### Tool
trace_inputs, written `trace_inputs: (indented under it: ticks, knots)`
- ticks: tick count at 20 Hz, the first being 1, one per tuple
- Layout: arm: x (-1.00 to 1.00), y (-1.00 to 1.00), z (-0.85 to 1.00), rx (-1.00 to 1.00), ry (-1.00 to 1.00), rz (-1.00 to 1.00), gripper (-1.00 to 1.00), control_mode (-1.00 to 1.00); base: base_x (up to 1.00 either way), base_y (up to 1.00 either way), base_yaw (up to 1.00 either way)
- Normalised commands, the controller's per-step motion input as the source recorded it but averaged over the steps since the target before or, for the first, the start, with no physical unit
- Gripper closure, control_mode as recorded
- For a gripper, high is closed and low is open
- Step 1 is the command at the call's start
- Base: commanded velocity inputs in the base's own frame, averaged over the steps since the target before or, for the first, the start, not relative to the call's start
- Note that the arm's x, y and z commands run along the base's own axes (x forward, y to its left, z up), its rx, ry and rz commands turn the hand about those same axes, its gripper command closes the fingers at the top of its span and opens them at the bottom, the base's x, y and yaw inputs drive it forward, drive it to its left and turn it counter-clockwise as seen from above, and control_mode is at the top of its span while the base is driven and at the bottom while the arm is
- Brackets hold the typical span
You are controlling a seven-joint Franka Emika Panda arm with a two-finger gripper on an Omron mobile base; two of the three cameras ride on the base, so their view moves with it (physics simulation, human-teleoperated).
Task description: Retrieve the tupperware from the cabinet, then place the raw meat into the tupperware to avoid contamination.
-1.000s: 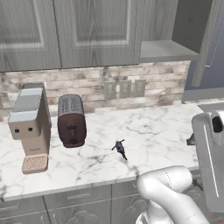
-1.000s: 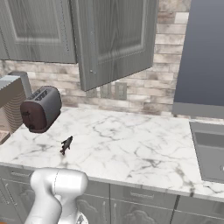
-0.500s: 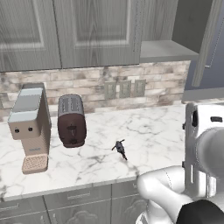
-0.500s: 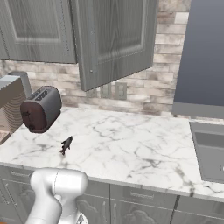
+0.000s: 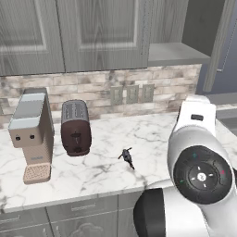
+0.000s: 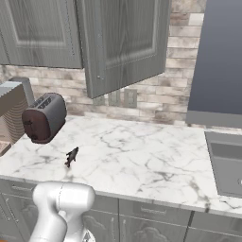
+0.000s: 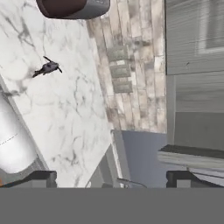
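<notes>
Our end effector (image 7: 111, 177) hangs with its tips spread wide and empty — ready for the tupperware, we judge — facing the open cabinet (image 5: 102, 34) above the counter (image 5: 152, 139).

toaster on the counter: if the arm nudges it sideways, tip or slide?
Probably slides: the toaster looks squat, its broad base flat on the marble counter. The smooth counter should offer little grip. A high push on its narrow side might rock it.

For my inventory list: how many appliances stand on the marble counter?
2: the coffee maker at the left end, the toaster right beside it. More may be out of view.
</notes>
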Motion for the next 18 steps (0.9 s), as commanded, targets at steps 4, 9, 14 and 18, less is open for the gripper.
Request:
trace_inputs:
  ticks: [4, 9, 14, 18]
  knots:
    - [0.57, -0.05, 0.0, -0.05, -0.21, -0.21, -1.0, -1.0, 0.0, 0.0, 0.0]
    - [0.5, -0.22, -0.05, -0.04, -0.24, -0.17, -1.0, -1.0, 0.0, 0.0, 0.0]
    - [0.5, -0.3, 0.06, 0.0, -0.24, -0.11, -1.0, -1.0, 0.0, 0.0, 0.0]
    - [0.52, -0.25, 0.3, 0.01, -0.2, -0.12, -1.0, -1.0, 0.0, 0.0, 0.0]
